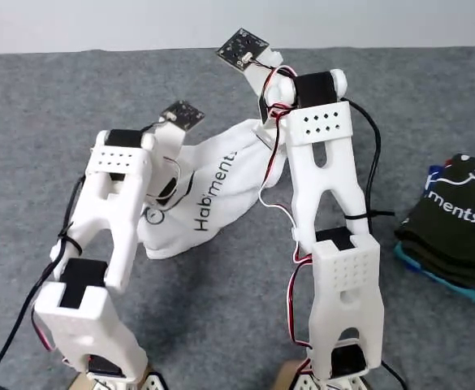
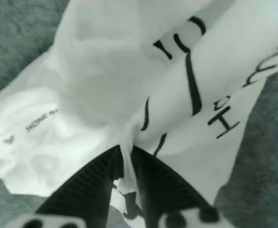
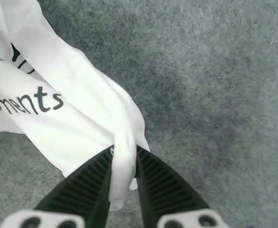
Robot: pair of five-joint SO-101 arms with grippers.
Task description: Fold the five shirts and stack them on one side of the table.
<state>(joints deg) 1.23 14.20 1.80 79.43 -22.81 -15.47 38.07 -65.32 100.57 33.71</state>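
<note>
Together, left hand (image 2: pixel 126 154) and right hand (image 3: pixel 124 154) each clenched on white shirt (image 1: pixel 221 175), folded dark shirts (image 1: pixel 452 219) stacked well apart

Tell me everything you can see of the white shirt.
The white shirt is soft, crumpled cloth with black lettering and a small neck label. It is unfolded and bunched between the two arms, its lower part resting on the grey table. The left gripper and the right gripper each pinch a fold of it between black ribbed fingers.

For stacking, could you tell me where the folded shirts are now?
In the high view, the folded pile sits at the right edge of the table, apart from the white shirt.
</note>
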